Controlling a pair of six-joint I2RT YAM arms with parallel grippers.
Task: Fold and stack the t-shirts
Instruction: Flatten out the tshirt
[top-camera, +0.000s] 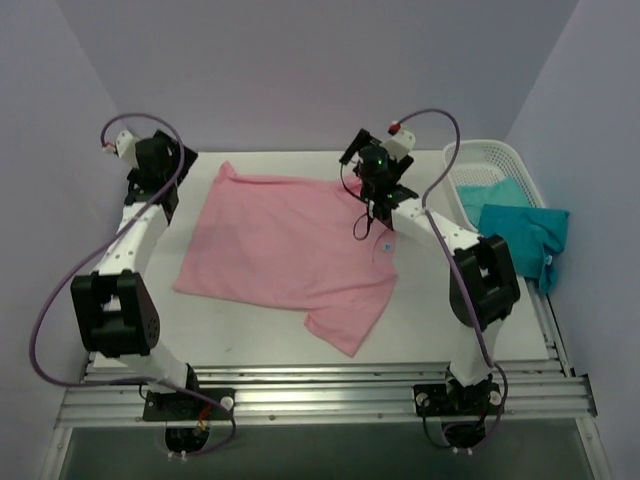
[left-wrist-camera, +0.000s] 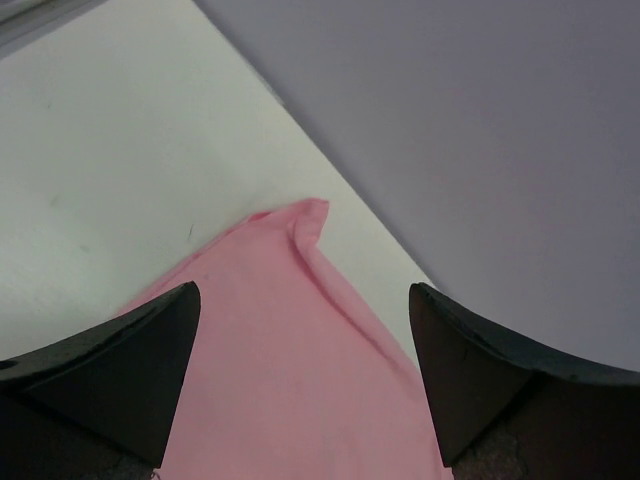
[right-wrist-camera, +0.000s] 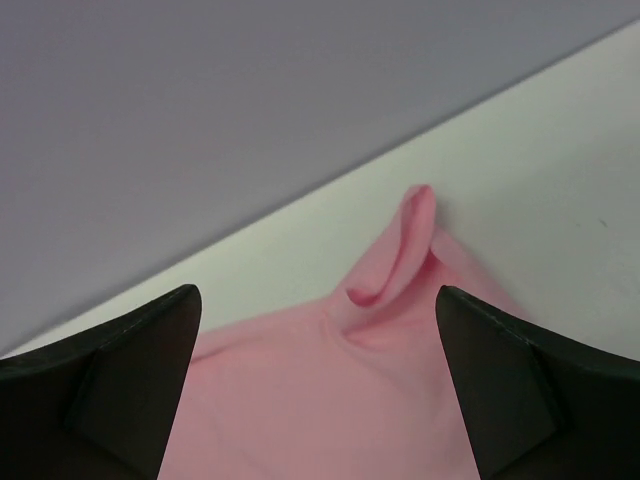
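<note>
Where the pink shirt (top-camera: 285, 245) lies: spread flat at the centre of the table (top-camera: 230, 335), hem toward 9 o'clock, one sleeve pointing to 5 o'clock.
Label (top-camera: 385, 248): small and blue, at the shirt's 3 o'clock edge.
Left gripper (left-wrist-camera: 302, 292): jaws wide apart with nothing between them. It is poised over the shirt's 11 o'clock corner, whose tip curls slightly on the table.
Right gripper (right-wrist-camera: 317, 292): jaws wide apart, holding nothing. It is above the shirt's 1 o'clock edge, where a small fold of cloth stands up.
Teal shirts (top-camera: 520, 232): toward 3 o'clock from the pink shirt and apart from it, one draped over the near rim of the basket, another inside it.
Basket (top-camera: 500, 152): white lattice, in the table's 2 o'clock corner.
Arms: both stretched toward 12 o'clock, one along each side of the pink shirt.
</note>
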